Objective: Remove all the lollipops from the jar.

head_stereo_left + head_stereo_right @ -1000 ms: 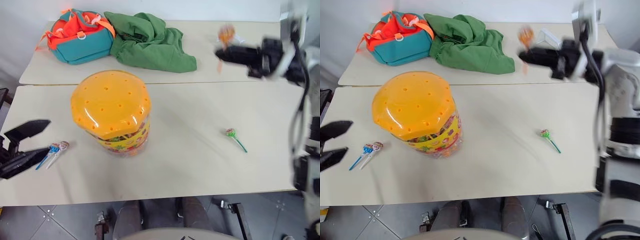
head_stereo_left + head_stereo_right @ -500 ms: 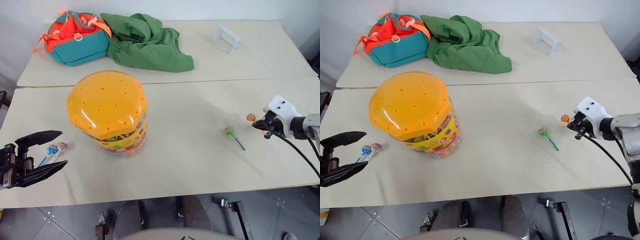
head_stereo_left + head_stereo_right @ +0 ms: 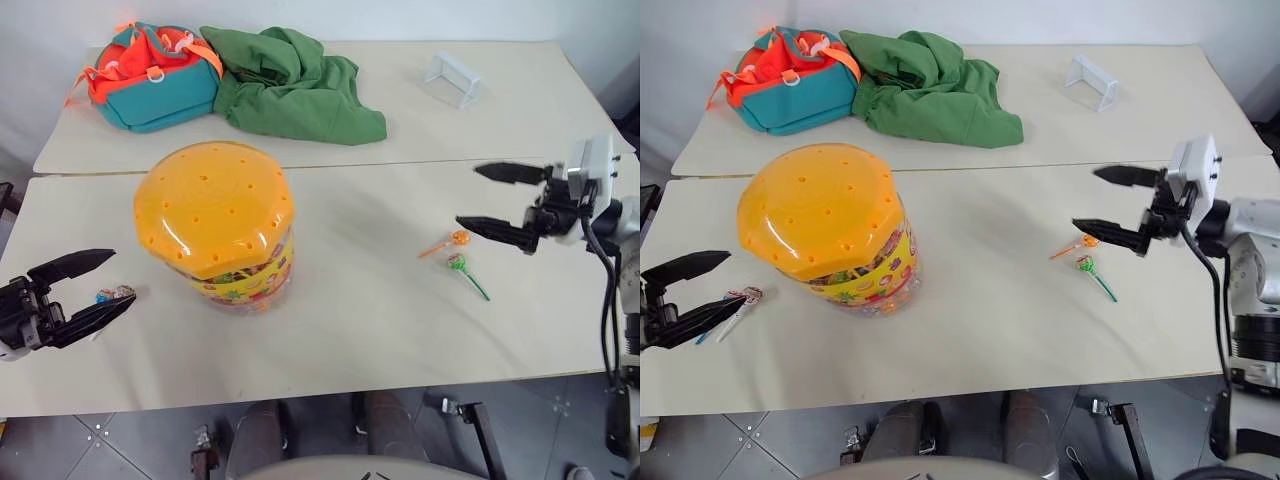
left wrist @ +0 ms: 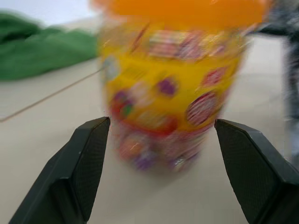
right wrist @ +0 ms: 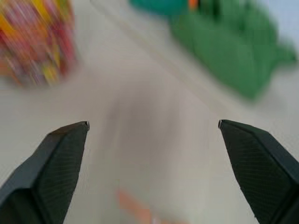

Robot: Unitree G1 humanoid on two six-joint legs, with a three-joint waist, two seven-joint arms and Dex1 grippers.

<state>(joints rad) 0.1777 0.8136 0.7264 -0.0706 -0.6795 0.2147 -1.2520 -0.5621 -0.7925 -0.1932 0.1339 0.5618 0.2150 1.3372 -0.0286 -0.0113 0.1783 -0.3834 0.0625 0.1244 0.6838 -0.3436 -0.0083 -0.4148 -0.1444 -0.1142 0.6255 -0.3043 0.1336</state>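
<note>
Lollipops — four lie out on the near table (image 3: 330, 340). Nearest, by its left edge, the blue lollipop (image 3: 103, 296) and pink lollipop (image 3: 124, 292) lie touching, well below the left gripper (image 3: 88, 285), whose jaws are spread wide and level, pointing at the jar (image 3: 222, 225). The jar stands closed, well in from the front edge, with open tabletop between it and the right side. There the orange lollipop (image 3: 455, 239) and green lollipop (image 3: 461, 265) lie just beside each other. The right gripper (image 3: 490, 199) hangs just above them, level, pointing left, jaws wide and holding nothing. Beyond the seam, the far table (image 3: 520, 110) carries one teal-orange bag (image 3: 150, 75), one green cloth (image 3: 290, 85) and one clear stand (image 3: 452, 77).
</note>
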